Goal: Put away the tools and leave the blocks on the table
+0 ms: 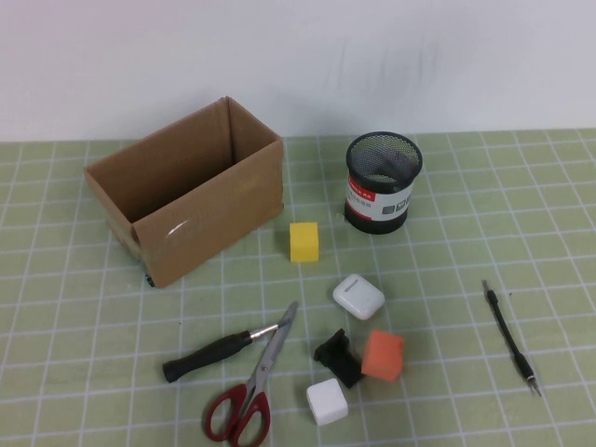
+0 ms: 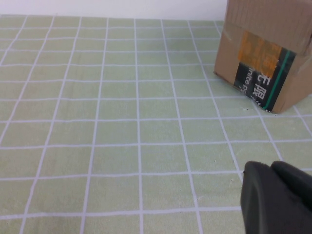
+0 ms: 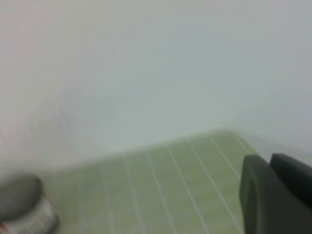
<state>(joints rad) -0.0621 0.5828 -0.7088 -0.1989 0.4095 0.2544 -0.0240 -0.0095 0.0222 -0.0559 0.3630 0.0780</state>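
The black-handled screwdriver (image 1: 209,355) and the red-handled scissors (image 1: 256,386) lie crossed at the front of the green grid table (image 1: 466,270). The thin black rod tool (image 1: 510,335) lies apart at the right. The yellow cube (image 1: 304,241) sits mid-table; the orange cube (image 1: 383,355) and the white cube (image 1: 327,401) sit at the front. Neither arm shows in the high view. My left gripper (image 2: 270,165) is shut and empty over bare mat near the box. My right gripper (image 3: 268,158) is shut and empty, raised, far from the tools.
An open cardboard box (image 1: 186,191) stands at the back left and also shows in the left wrist view (image 2: 265,53). A black mesh pen cup (image 1: 383,182) stands at the back centre. A white earbud case (image 1: 358,296) and a small black clip (image 1: 338,358) lie among the cubes.
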